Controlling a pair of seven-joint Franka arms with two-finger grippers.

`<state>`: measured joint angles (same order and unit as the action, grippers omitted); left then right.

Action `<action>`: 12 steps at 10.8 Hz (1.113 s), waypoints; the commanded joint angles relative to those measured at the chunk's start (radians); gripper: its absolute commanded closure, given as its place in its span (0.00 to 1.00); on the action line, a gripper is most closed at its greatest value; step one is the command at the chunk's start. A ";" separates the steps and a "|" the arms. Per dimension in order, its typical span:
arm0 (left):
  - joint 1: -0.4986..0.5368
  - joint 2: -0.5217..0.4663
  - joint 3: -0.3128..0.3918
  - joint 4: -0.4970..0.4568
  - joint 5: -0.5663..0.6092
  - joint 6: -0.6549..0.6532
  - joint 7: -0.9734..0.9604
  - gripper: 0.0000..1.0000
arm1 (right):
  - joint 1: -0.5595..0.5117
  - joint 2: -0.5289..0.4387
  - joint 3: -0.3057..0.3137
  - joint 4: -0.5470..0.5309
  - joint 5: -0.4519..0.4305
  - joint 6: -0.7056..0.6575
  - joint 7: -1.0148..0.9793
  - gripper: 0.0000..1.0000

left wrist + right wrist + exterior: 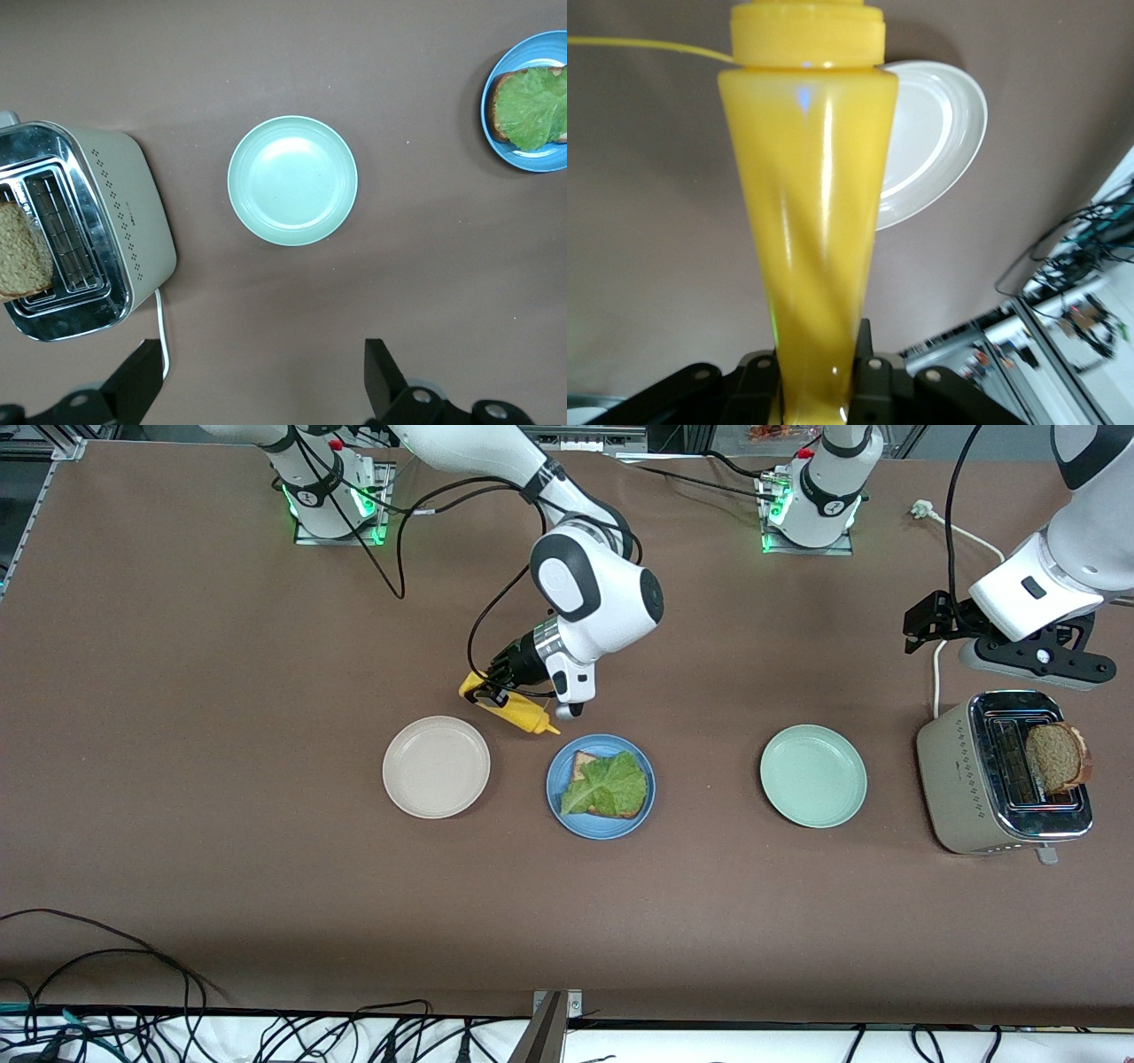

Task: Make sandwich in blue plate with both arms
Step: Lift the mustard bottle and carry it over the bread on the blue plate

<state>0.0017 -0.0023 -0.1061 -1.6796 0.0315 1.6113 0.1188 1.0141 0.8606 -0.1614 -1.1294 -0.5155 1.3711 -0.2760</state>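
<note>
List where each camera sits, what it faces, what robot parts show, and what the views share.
Front view: high across the table, facing both arms' bases; shows the right gripper holding the yellow bottle, the left gripper by the toaster.
Left wrist view: looks down on the mint plate; its open fingers show.
Right wrist view: looks along the yellow bottle to the beige plate.
Shared: front and left wrist views both show the blue plate.
</note>
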 commanded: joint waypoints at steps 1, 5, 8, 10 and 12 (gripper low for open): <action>0.009 0.007 -0.001 0.020 -0.016 -0.007 0.010 0.00 | 0.032 0.043 -0.024 0.005 -0.063 -0.040 -0.008 1.00; 0.006 0.011 -0.003 0.029 -0.016 -0.007 0.010 0.00 | 0.029 0.041 -0.026 0.005 -0.063 -0.037 -0.009 1.00; 0.006 0.013 -0.003 0.032 -0.016 -0.007 0.010 0.00 | -0.058 0.032 -0.021 0.083 0.044 0.006 -0.025 1.00; 0.006 0.015 -0.003 0.032 -0.016 -0.007 0.009 0.00 | -0.235 0.009 -0.020 0.225 0.327 0.043 -0.090 1.00; 0.007 0.016 -0.001 0.034 -0.015 -0.007 0.012 0.00 | -0.409 -0.043 -0.018 0.240 0.629 0.129 -0.155 1.00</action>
<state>0.0022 -0.0006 -0.1062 -1.6732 0.0314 1.6113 0.1188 0.8044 0.8725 -0.2079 -0.9434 -0.1574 1.4384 -0.3398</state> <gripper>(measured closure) 0.000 0.731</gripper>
